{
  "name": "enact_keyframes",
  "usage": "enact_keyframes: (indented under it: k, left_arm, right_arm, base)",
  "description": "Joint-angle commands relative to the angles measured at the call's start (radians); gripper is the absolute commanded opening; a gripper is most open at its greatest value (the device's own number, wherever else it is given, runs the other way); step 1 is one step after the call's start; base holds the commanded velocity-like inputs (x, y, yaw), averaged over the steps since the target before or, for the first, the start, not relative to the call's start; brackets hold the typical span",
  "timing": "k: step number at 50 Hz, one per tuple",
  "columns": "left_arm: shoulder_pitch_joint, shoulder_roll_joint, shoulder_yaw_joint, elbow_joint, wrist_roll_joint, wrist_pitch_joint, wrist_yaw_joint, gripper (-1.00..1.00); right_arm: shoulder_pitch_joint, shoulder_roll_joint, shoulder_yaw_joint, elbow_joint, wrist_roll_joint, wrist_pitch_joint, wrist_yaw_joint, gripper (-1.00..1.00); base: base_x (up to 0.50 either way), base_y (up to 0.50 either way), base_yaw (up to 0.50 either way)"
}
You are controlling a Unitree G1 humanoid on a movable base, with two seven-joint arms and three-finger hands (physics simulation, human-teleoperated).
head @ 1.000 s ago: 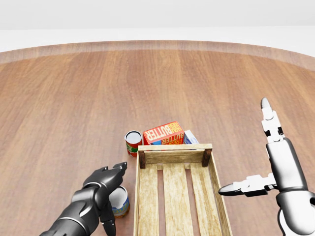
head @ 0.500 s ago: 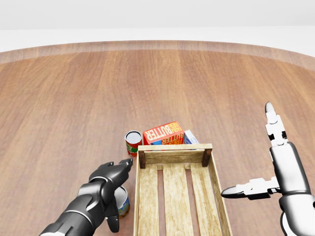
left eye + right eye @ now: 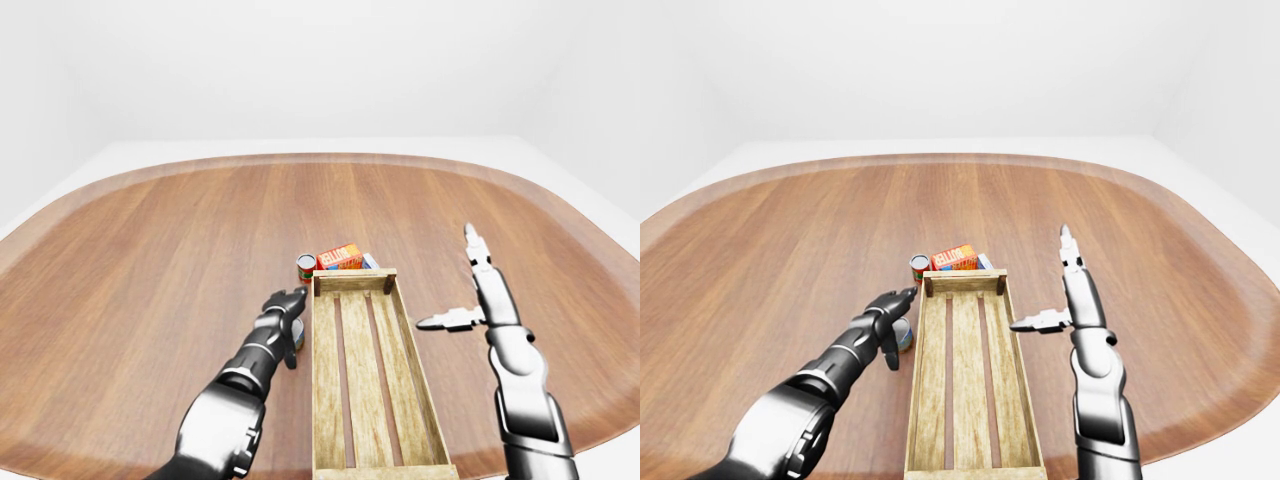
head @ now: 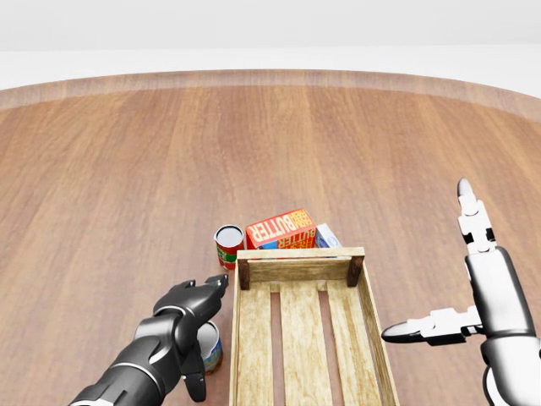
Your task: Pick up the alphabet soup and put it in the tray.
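The left hand [image 4: 193,320] hovers open over the blue-labelled can [image 4: 208,347] beside the wooden tray [image 4: 298,269], and should settle its fingers around the can before closing.

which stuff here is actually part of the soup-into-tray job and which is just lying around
Part of the job:
- blue-labelled can beside the left hand, likely the alphabet soup
- wooden tray
- left hand, open near the cans

Just lying about:
- butter box
- red-and-white can
- bluish box behind the tray
- right hand, idle, open
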Motion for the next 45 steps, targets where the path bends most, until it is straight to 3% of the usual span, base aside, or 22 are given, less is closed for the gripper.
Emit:
enact_keyframes:
  k: [1,13,14,15,16,45]
  left_arm:
    - [0.008,-0.005,-0.011,0.01,-0.001,0.0,-0.005,1.0]
    - [0.011,-0.008,-0.011,0.015,-0.002,0.0,0.001,1.0]
    - [0.011,-0.008,-0.009,0.015,-0.005,0.0,0.002,0.58]
    - [0.011,-0.008,-0.01,0.015,-0.005,0.0,0.003,-0.49]
    - [0.011,-0.008,-0.01,0.015,-0.005,0.0,0.002,-1.0]
    - [0.012,-0.001,-0.013,0.016,0.005,0.0,0.012,-1.0]
  right_arm:
    - [0.005,0.002,-0.001,-0.002,0.001,0.0,-0.001,1.0]
    - [0.005,0.005,0.004,0.003,-0.002,0.0,-0.005,1.0]
    - [0.004,0.006,0.004,0.003,-0.002,0.0,-0.006,1.0]
    - [0.004,0.006,0.004,0.003,-0.002,0.0,-0.006,1.0]
    - [0.005,0.006,0.005,0.003,-0.003,0.0,-0.006,1.0]
    - [0.005,0.007,0.008,0.006,-0.002,0.0,-0.008,1.0]
  base:
    - [0.0,0.0,0.0]
    - [0.0,0.0,0.0]
    - [0.0,0.0,0.0]
    - [0.0,0.0,0.0]
    - [0.0,0.0,0.0]
    - [0.0,0.0,0.0]
